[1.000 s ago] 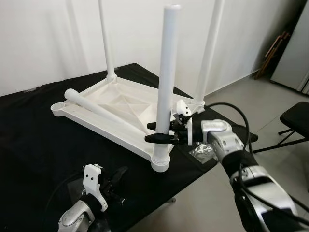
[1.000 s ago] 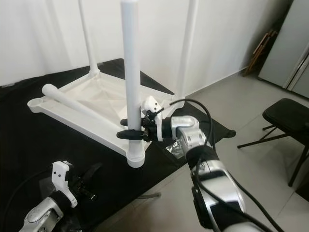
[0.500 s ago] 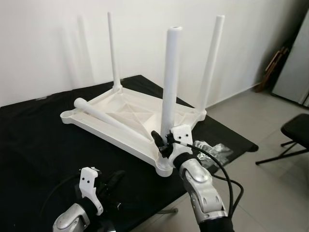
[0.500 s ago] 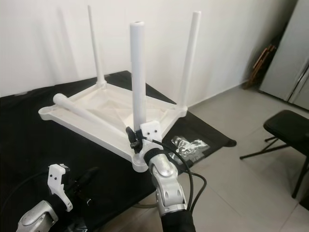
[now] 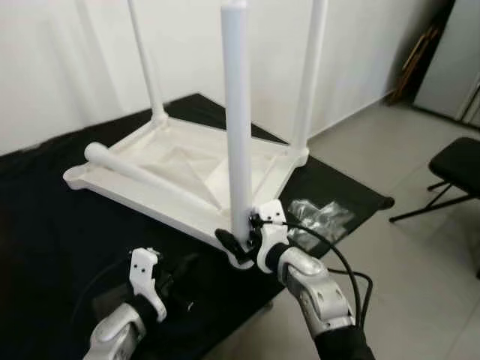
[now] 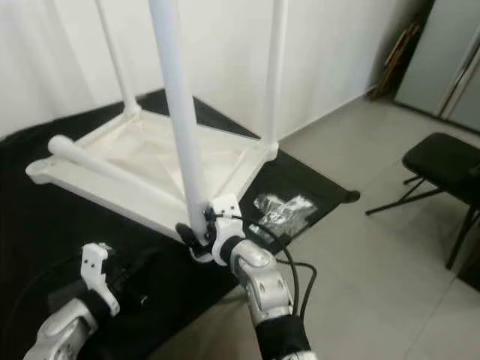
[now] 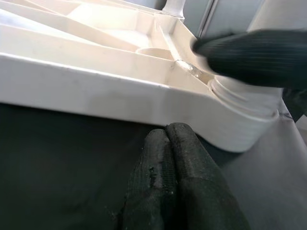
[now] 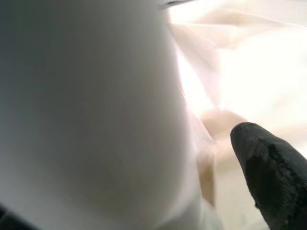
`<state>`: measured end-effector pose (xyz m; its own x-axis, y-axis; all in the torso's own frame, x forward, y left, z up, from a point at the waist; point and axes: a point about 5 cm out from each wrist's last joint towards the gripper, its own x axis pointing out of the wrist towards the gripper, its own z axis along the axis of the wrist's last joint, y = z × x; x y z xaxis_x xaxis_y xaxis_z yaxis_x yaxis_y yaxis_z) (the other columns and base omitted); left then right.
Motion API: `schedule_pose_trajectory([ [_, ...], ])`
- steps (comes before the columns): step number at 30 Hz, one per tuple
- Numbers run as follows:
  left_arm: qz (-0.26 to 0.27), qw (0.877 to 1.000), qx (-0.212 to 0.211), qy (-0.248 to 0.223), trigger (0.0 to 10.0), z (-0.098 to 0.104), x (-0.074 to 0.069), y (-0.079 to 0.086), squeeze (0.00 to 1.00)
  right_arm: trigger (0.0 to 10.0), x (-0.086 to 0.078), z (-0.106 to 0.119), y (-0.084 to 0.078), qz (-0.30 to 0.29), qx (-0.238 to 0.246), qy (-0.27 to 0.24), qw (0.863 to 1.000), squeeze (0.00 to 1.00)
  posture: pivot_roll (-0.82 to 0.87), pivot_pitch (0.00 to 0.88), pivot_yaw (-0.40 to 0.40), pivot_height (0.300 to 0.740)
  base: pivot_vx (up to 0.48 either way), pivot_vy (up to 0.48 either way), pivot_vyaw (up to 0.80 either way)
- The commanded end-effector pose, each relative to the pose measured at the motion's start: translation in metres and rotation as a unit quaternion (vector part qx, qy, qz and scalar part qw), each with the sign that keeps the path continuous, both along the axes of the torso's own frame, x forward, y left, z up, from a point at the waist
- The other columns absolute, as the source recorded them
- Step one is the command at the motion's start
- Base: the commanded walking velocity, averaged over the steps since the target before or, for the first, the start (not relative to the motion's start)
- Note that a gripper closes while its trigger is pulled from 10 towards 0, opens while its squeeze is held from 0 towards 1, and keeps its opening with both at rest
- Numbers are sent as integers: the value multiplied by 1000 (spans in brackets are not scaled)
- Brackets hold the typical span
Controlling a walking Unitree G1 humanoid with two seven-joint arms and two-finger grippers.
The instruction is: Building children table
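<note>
Three legs stand upright in the upturned white table top (image 5: 180, 169) on the black-draped surface (image 5: 45, 225); a fourth leg (image 5: 142, 176) lies loose across it. The right tool (image 5: 238, 238) has slid down the near leg (image 5: 238, 127) from a mid-height grip a second ago and is now open around its base at the corner socket, so I judge it is seating or twisting that leg home. The left tool (image 7: 180, 177), fingers pressed together, hovers just before the same corner.
</note>
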<state>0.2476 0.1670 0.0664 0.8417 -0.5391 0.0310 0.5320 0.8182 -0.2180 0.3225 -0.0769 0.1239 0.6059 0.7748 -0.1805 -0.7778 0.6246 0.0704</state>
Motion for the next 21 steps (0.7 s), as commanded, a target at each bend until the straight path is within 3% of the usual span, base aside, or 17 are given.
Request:
schedule_pose_trajectory([
  [1, 4, 1000, -2, 17, 10000, -7, -4, 2, 0, 10000, 1, 12, 4, 48, 22, -29, 998, 490, 20, 0, 9, 740, 0, 0, 0],
  [2, 4, 1000, -3, 17, 10000, -7, -3, 1, 0, 10000, 7, 19, -3, 82, 8, -48, 995, 0, 24, 0, 4, 740, 0, 0, 0],
  [11, 7, 1000, -5, 14, 10000, -8, -4, 0, 0, 10000, 32, 47, -19, 189, -29, -53, 980, 0, 50, 0, -9, 740, 0, 0, 0],
  [12, 8, 1000, -4, 14, 10000, -8, -4, 1, 0, 5490, 33, 49, -19, 195, -25, -49, 979, 0, 50, 0, -9, 740, 0, 0, 0],
  [13, 9, 1000, -4, 13, 10000, -8, -5, 1, 0, 0, 35, 50, -20, 196, -26, -45, 979, 0, 62, 0, -15, 740, 0, 0, 0],
  [21, 1, 1000, -13, -4, 10000, -5, -12, 2, 0, 0, 38, 42, -31, 211, -43, -29, 976, 0, 64, 0, -17, 740, 0, 0, 0],
])
